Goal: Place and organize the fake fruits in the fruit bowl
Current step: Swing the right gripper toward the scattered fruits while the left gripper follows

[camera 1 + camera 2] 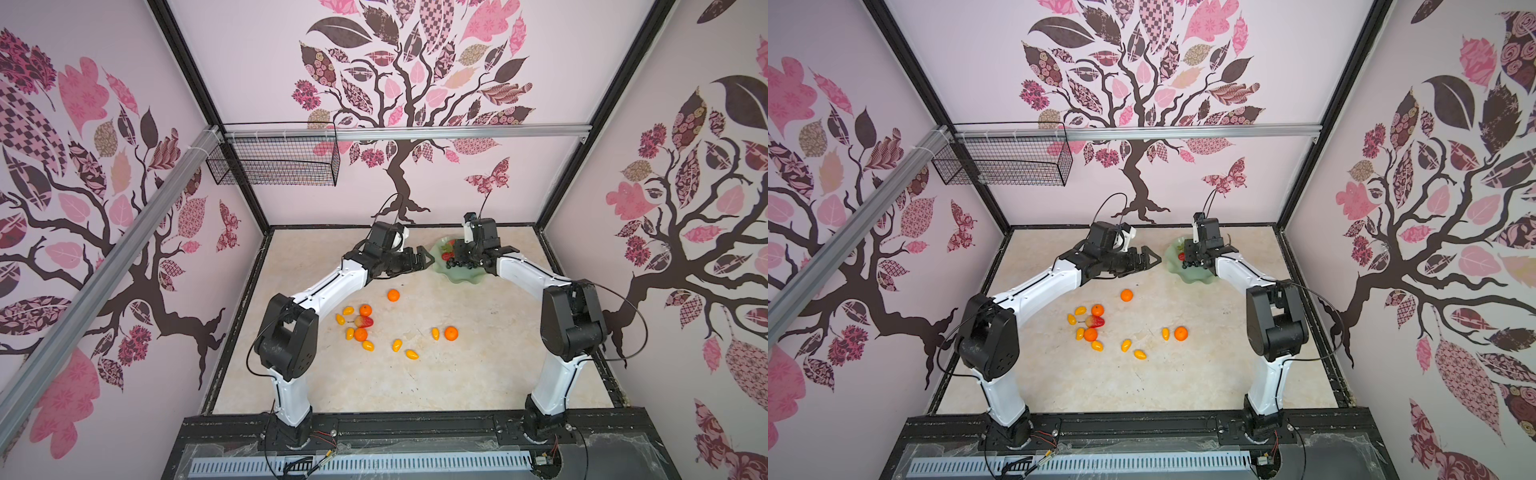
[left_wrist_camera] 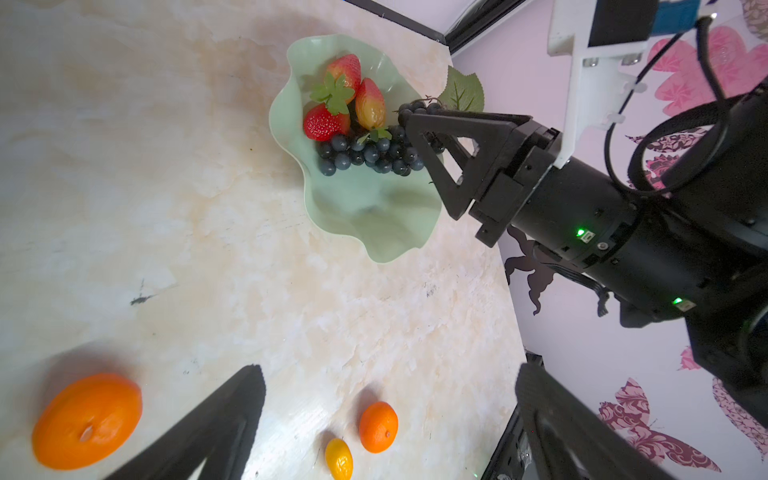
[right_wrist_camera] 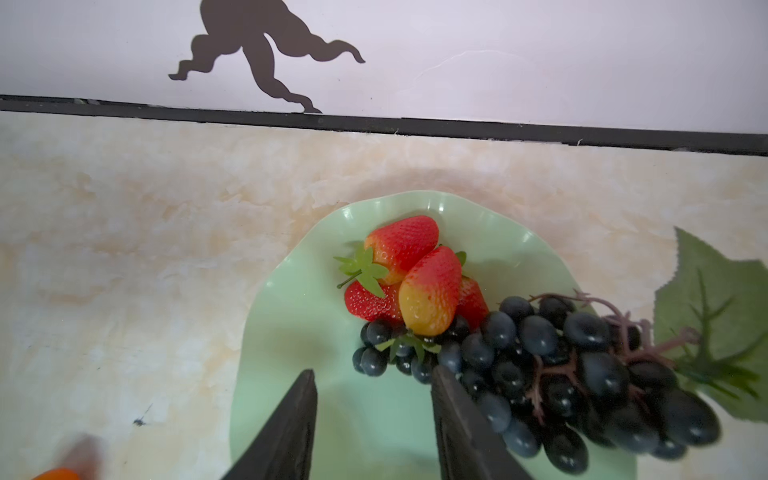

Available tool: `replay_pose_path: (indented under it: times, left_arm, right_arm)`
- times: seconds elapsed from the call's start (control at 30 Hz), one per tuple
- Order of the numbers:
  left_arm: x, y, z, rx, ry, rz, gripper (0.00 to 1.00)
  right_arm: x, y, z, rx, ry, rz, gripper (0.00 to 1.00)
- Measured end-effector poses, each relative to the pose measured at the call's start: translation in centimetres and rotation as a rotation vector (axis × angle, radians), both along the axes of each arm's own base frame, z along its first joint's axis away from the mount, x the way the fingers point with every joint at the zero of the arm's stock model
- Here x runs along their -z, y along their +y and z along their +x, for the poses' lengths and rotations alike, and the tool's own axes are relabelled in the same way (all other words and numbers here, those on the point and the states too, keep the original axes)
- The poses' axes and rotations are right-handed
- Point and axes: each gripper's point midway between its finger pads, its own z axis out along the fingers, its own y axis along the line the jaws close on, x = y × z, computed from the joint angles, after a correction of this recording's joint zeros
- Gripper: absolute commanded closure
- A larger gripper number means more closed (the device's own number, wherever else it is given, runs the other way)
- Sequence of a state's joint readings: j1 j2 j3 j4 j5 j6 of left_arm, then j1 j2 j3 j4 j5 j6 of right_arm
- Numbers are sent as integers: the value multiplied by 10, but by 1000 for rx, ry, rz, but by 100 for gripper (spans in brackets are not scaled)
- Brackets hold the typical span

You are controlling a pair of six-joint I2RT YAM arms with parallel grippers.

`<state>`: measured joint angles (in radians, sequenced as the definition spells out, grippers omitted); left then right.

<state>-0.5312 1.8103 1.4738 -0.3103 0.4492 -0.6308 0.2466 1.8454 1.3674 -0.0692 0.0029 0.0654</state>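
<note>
Kumquats: 7, loose on table, farthest from fruit bowl on robot's side. Light, hard, slick plastic, prob. roll. Pinch across short axis, mid-body.
Tangerines: 4, among the kumquats, one lying nearer the bowl. Round and wide, so needs jaws well apart. Grip at equator, else likely squirts out.
Loose red-and-yellow fruit: in the cluster, well apart from bowl. Tapered, so take at fat shoulder, not thin stem.
Left gripper: just beside bowl's rim, jaws apart, empty.
Strawberries: 4, inside bowl, piled, touching the grapes.
Grape bunch: in bowl, leaf hanging over rim. Floppy, lumpy. Best lifted by stem or mid-cluster.
Right gripper: over bowl, jaws apart, nothing btw them. One finger lies against the bunch.
</note>
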Motion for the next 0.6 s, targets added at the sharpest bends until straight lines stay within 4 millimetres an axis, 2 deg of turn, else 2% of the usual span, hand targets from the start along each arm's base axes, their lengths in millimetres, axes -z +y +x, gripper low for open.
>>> replay_pose_path:
  times: [0.13, 0.27, 0.47, 0.6]
  left_arm:
    - [-4, 18, -20, -27, 2, 23, 1]
    - [-2, 40, -44, -69, 12, 61, 1]
    - [-2, 76, -82, -135, 7, 112, 1]
    - [2, 98, -104, -182, 15, 135, 2]
  right_arm:
    - [-17, 10, -22, -25, -27, 12, 51]
    - [-23, 36, -54, -93, -33, 14, 51]
    - [-15, 80, -111, -208, -7, 43, 51]
    - [-6, 112, -141, -284, 18, 61, 51]
